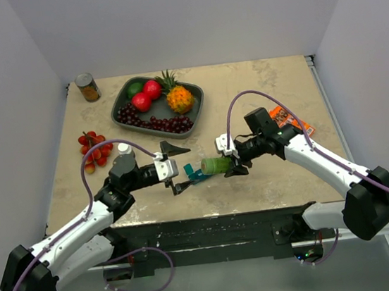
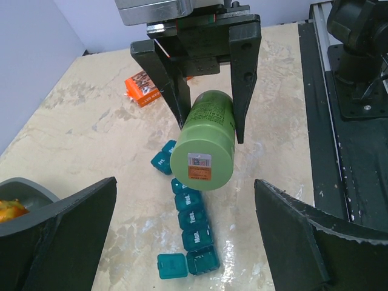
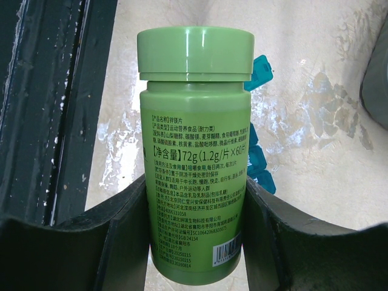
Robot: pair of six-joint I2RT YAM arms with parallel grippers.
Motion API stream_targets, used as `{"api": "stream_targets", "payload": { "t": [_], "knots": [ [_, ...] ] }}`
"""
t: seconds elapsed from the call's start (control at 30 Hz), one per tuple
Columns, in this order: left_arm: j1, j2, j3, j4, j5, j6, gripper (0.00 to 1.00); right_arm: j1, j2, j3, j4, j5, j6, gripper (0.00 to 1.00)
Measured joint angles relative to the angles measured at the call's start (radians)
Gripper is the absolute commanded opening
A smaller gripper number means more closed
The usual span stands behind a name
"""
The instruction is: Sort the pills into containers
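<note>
A strip of teal containers (image 2: 193,219) lies on the table; its nearest cube (image 2: 204,260) stands open with its lid (image 2: 171,265) flat beside it, and the others are shut. The strip also shows in the top view (image 1: 197,176) and behind the bottle in the right wrist view (image 3: 257,162). My right gripper (image 3: 195,188) is shut on a green bottle (image 3: 195,163), capped, held lying sideways well above the strip (image 1: 216,164). My left gripper (image 2: 185,206) is wide open and empty, facing the bottle's end (image 2: 203,159). No loose pills show.
A dark grey fruit tray (image 1: 121,117) with grapes, apples and a pineapple stands at the back. A can (image 1: 88,87) is at the back left, cherry tomatoes (image 1: 92,147) at the left. An orange packet (image 1: 292,121) lies at the right, also in the left wrist view (image 2: 140,90).
</note>
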Motion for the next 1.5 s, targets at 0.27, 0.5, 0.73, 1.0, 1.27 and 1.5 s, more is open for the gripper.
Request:
{"api": "stream_targets", "payload": {
  "t": [0.27, 0.5, 0.73, 1.0, 1.27, 1.5],
  "knots": [
    [-0.006, 0.032, 0.028, -0.009, -0.004, 0.04, 0.99, 0.0, 0.006, 0.0, -0.001, 0.0, -0.004, 0.0],
    [-0.023, 0.083, 0.069, -0.025, -0.005, 0.081, 0.99, 0.0, 0.007, 0.0, -0.003, 0.0, -0.007, 0.0],
    [-0.055, 0.14, 0.084, -0.048, 0.01, 0.104, 0.98, 0.0, 0.007, 0.0, -0.004, 0.0, -0.007, 0.0],
    [-0.074, 0.193, 0.086, -0.056, 0.005, 0.114, 0.93, 0.0, 0.007, 0.0, -0.007, 0.0, -0.008, 0.0],
    [-0.085, 0.224, 0.09, -0.031, -0.011, 0.092, 0.65, 0.0, 0.007, 0.0, -0.007, 0.0, -0.01, 0.0],
    [-0.085, 0.235, 0.09, -0.016, -0.016, 0.037, 0.37, 0.0, 0.007, 0.0, -0.015, -0.001, -0.013, 0.0]
  ]
}}
